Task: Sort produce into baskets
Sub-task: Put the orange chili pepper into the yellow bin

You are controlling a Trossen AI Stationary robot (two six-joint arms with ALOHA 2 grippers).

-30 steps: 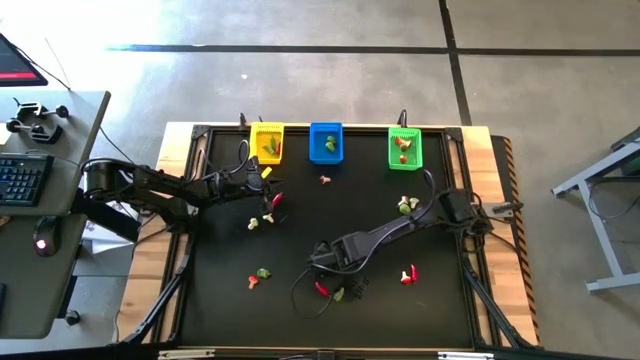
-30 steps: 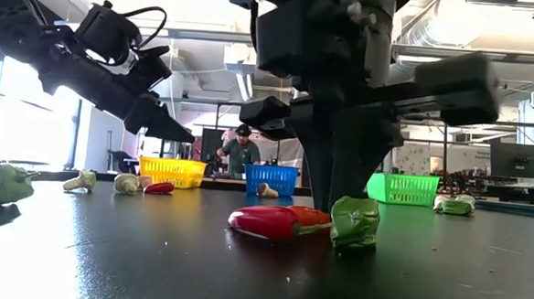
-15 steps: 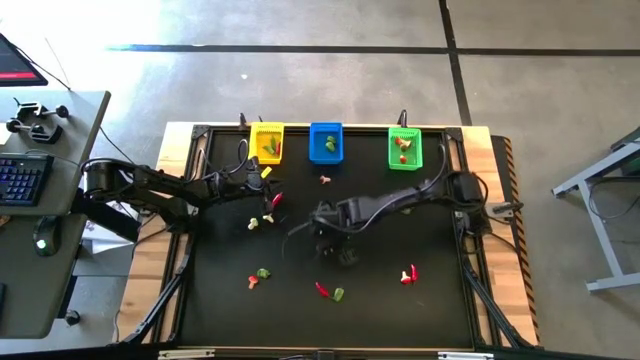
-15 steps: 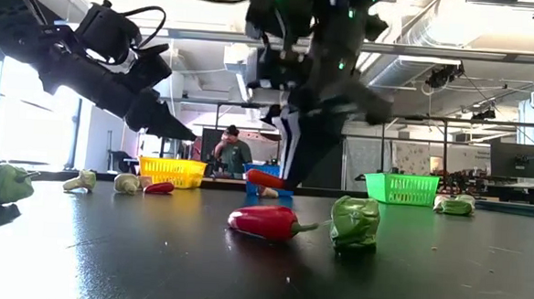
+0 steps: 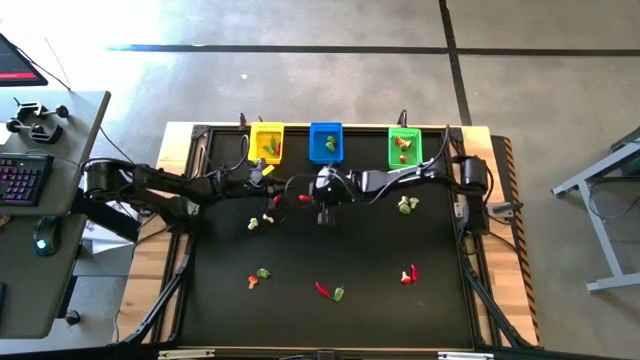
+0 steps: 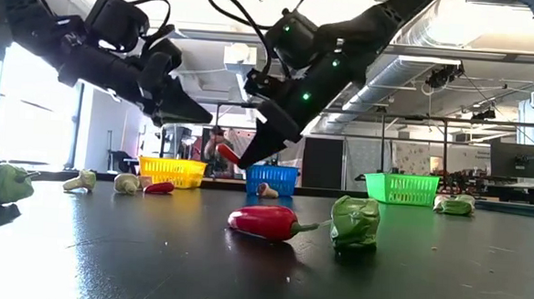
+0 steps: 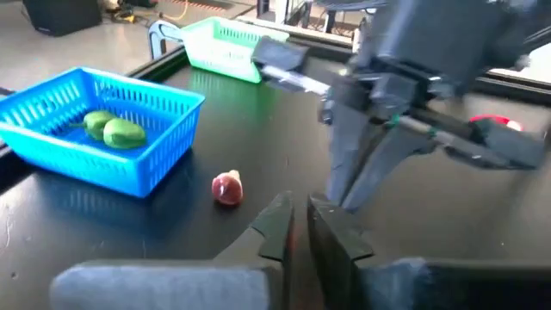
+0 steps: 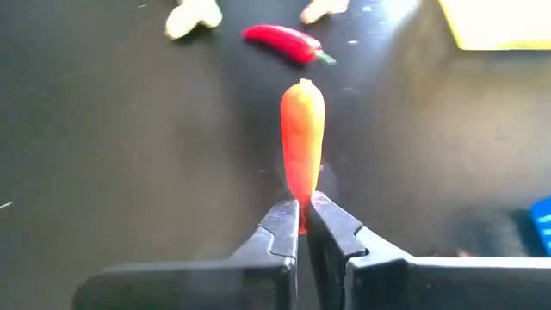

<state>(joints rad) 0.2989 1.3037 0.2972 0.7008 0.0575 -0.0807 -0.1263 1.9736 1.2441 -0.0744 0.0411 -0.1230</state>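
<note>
- The orange carrot (image 8: 302,138) hangs above the table (image 5: 380,260) in front of the blue basket (image 5: 326,142), pinched only at its tail end by the right gripper (image 8: 302,226), whose fingers are clamped on it; so thin a hold could let it swivel or slip free over the black top.
- The left gripper (image 7: 297,226) hovers just beside it, near the yellow basket (image 5: 266,142); its fingers sit almost together on nothing visible. The two arms are close, so a sideways move risks a knock.
- Loose pieces lie below: a red chilli (image 8: 284,41) and pale mushroom pieces (image 5: 262,220). A dropped carrot may land among them or in the wrong basket, the green basket (image 5: 404,147) included.
</note>
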